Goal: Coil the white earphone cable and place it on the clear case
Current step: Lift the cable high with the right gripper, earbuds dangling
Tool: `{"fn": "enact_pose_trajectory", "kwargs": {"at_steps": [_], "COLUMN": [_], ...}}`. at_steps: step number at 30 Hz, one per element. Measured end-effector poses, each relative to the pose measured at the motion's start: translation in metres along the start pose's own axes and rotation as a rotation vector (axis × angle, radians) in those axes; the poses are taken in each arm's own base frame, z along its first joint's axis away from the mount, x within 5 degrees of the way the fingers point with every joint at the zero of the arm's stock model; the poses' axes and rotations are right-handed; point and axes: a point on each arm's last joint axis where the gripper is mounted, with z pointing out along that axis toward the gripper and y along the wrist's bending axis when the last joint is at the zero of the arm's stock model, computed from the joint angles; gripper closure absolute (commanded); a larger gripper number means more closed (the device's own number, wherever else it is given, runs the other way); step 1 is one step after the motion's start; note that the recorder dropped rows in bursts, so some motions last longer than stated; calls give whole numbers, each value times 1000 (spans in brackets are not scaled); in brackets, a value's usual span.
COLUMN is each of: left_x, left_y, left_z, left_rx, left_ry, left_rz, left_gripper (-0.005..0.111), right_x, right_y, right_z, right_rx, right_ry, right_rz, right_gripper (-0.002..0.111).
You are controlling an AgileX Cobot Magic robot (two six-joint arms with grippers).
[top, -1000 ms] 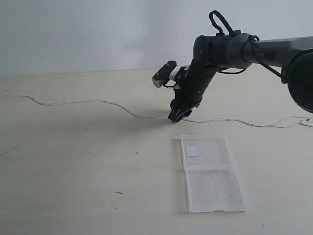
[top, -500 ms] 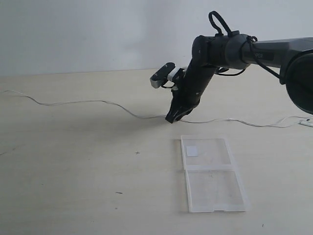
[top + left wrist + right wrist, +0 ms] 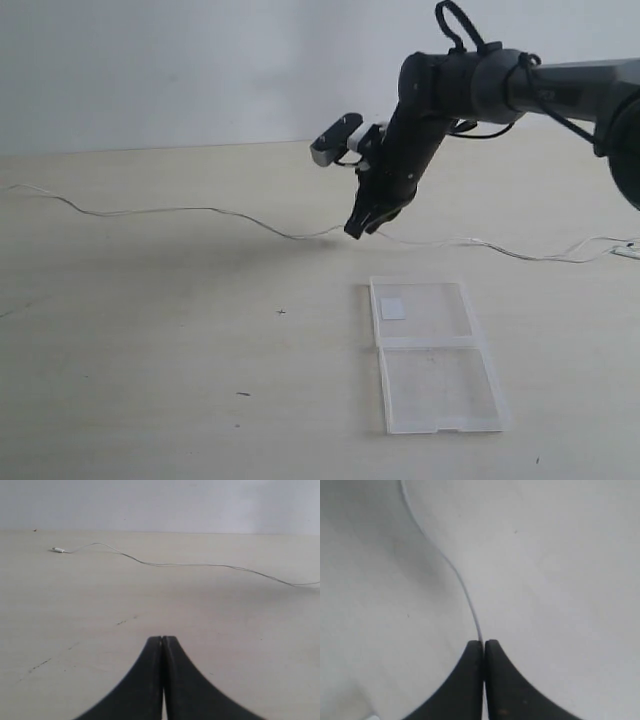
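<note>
The white earphone cable (image 3: 180, 209) runs as a thin wavy line across the table from far left to far right. My right gripper (image 3: 358, 230) is shut on the white earphone cable near its middle and holds that part slightly off the table; in the right wrist view the cable (image 3: 451, 570) leads straight into the closed tips (image 3: 484, 642). The clear case (image 3: 430, 352) lies open and flat in front of that gripper, with its white sticker (image 3: 393, 308) in the far half. My left gripper (image 3: 163, 638) is shut on nothing, and the cable (image 3: 200, 565) with its plug end (image 3: 59, 550) lies far ahead of it.
A small white piece at the cable's right end (image 3: 628, 251) lies at the table's right edge. The right arm's dark links (image 3: 480, 85) reach in from the upper right. The left arm does not show in the exterior view.
My right gripper has risen a little off the table and shifted slightly right, lifting the middle of the cable with it. The case has not moved.
</note>
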Motion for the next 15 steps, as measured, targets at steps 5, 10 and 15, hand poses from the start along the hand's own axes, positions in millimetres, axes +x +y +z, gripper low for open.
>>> {"fn": "enact_pose_trajectory", "kwargs": {"at_steps": [5, 10, 15], "left_x": [0, 0, 0], "left_y": [0, 0, 0], "left_z": [0, 0, 0], "left_rx": [0, 0, 0], "left_ry": [0, 0, 0], "left_rz": [0, 0, 0], "left_gripper": [107, 107, 107], "right_x": [-16, -29, -43], "right_y": [0, 7, 16], "right_z": [-51, -95, -149], "right_rx": [52, 37, 22], "right_ry": [-114, -257, -447], "right_rz": [3, 51, 110], "right_gripper": [108, 108, 108]}}
